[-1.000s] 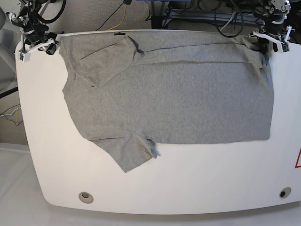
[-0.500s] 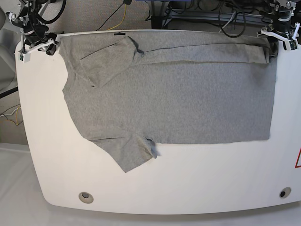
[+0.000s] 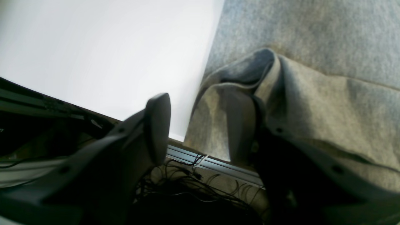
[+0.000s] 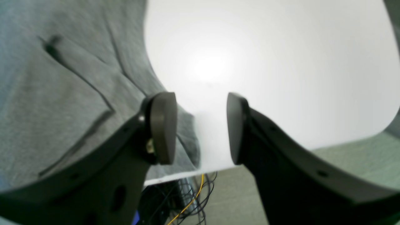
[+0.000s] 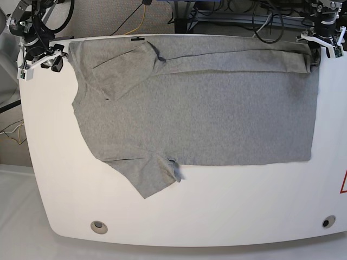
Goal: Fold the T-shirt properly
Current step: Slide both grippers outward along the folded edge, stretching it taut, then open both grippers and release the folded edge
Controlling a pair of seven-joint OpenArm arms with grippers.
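The heather-grey T-shirt [image 5: 206,108] lies flat across the white table [image 5: 227,211], its far strip folded over toward the middle. One sleeve [image 5: 149,176] points to the near edge and the other is folded onto the chest. My left gripper [image 5: 320,46] hovers at the far right corner and is open. In the left wrist view, the left gripper [image 3: 198,128] straddles the table's edge with one finger [image 3: 240,128] against the T-shirt's [image 3: 312,93] folded corner. My right gripper [image 5: 39,58] stands open at the far left corner. In the right wrist view, the right gripper [image 4: 200,128] is over bare table just beside the T-shirt [image 4: 62,93].
Two round holes [image 5: 98,226] [image 5: 328,221] sit near the table's front edge, and a red triangle mark [image 5: 343,183] is at the right rim. Cables [image 5: 260,21] and a yellow wire [image 5: 142,13] hang behind the far edge.
The bunched far right corner of the shirt now lies flat, and the left gripper has drawn back to the table's corner. The right gripper has shifted slightly away from the shirt.
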